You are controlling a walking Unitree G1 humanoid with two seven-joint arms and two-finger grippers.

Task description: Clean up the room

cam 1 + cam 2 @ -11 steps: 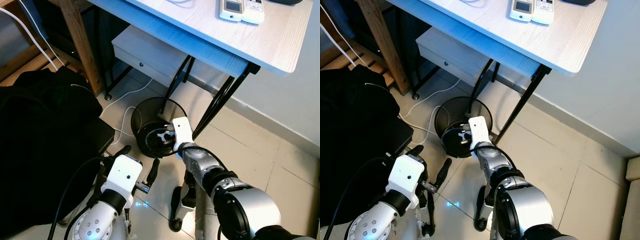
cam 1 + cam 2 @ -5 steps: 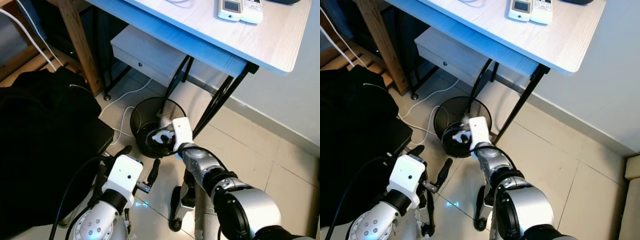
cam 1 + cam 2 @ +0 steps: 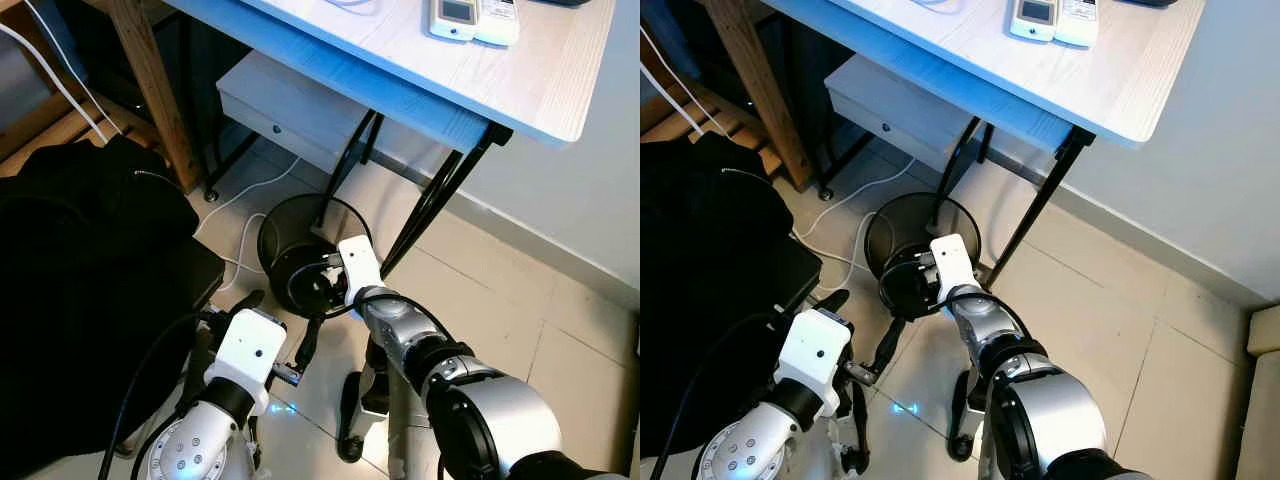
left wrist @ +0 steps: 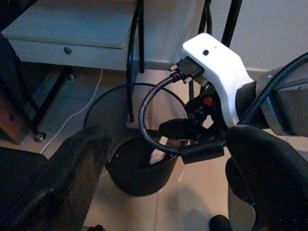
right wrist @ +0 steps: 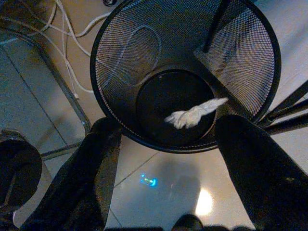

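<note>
Left end effector (image 3: 283, 335) hangs low w/ fingers wide, holding nothing, just beside the black mesh bin (image 3: 290, 225). Right end effector (image 5: 163, 168) is nearer, right over the bin rim, fingers wide & empty; the white tissue (image 5: 195, 113) lies straight below on the bin's bottom, long way across the fingers' gap. No words to read on the remotes (image 3: 475, 15) up on the counter (image 3: 545, 85).

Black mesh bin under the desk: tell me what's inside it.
A crumpled white tissue lies on the solid black bottom of the mesh bin, seen past the open right pincer. Nothing else shows there; the near wall hides part of the bottom.
</note>
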